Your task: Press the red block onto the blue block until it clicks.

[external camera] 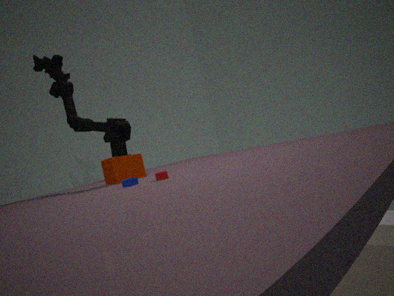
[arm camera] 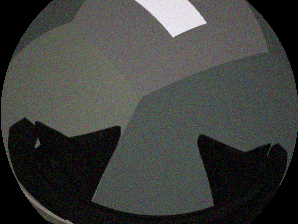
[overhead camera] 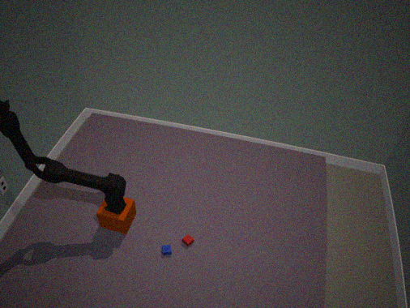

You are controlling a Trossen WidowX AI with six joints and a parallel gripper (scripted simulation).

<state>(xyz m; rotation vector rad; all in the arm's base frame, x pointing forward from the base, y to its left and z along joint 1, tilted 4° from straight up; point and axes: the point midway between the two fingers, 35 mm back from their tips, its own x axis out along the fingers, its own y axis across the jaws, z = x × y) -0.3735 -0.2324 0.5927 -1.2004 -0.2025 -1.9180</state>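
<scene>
Two small blocks to find in the top view: a small red square block [overhead camera: 188,240] [external camera: 161,175] and, near but apart from it, a small blue square block [overhead camera: 166,250] [external camera: 130,182], both on the flat pinkish worktop [overhead camera: 223,194] [external camera: 233,214]. Beyond them, a jointed black arm [overhead camera: 81,178] [external camera: 70,109] on a boxy orange base [overhead camera: 115,223] [external camera: 124,169], reaching away towards the left edge.

In the exterior view, the dark two-fingered claw [external camera: 38,63] [arm camera: 160,132] high up and well apart from both blocks. Nothing stacked or pressed together.

In the wrist view, fingers spread wide with nothing between; neither block in sight. Probably just at the opening step, with the pick still to do. Next, seemingly: swing round over the worktop, point down, line up with the red block's sides, then lower and grip.
</scene>
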